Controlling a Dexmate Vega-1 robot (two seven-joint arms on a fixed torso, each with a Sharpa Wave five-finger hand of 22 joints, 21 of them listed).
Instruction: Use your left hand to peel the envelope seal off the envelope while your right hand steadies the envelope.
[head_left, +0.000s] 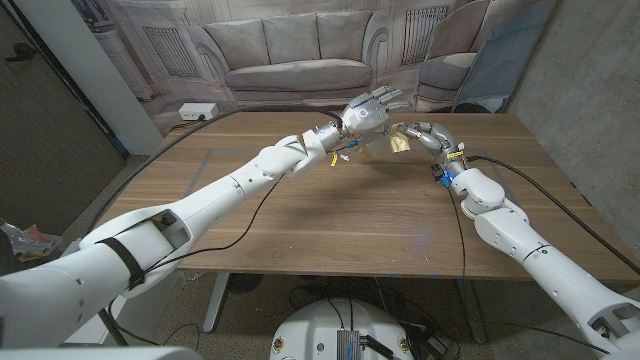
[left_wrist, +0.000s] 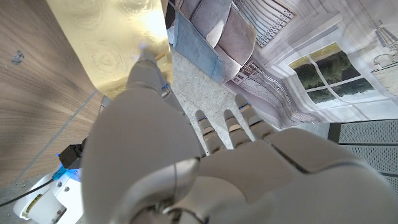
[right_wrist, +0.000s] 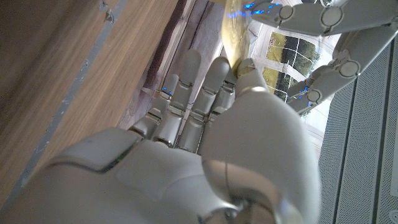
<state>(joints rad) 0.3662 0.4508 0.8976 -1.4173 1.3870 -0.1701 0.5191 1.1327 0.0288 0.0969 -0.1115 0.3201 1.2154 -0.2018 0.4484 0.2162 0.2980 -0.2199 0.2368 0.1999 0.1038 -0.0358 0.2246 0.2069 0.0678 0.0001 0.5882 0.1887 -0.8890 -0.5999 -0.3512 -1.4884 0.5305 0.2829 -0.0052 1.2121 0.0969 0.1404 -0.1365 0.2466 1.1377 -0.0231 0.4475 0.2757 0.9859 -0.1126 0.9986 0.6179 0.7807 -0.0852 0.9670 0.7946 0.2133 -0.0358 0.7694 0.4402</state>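
- envelope (head_left: 385, 143) held up above the far side of the bench (head_left: 330, 215), between both hands.
- right hand (head_left: 428, 135) pinches the envelope's edge.
- left hand (head_left: 368, 112) touches the envelope, other fingers spread.

a printed sofa backdrop (head_left: 290, 50) hangs behind the wooden table (head_left: 330, 220).

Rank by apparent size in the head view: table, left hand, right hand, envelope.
1. Table, by far the largest.
2. Left hand and right hand look about alike; I won't rank them.
3. Envelope, smallest, though the hands hide much of it.
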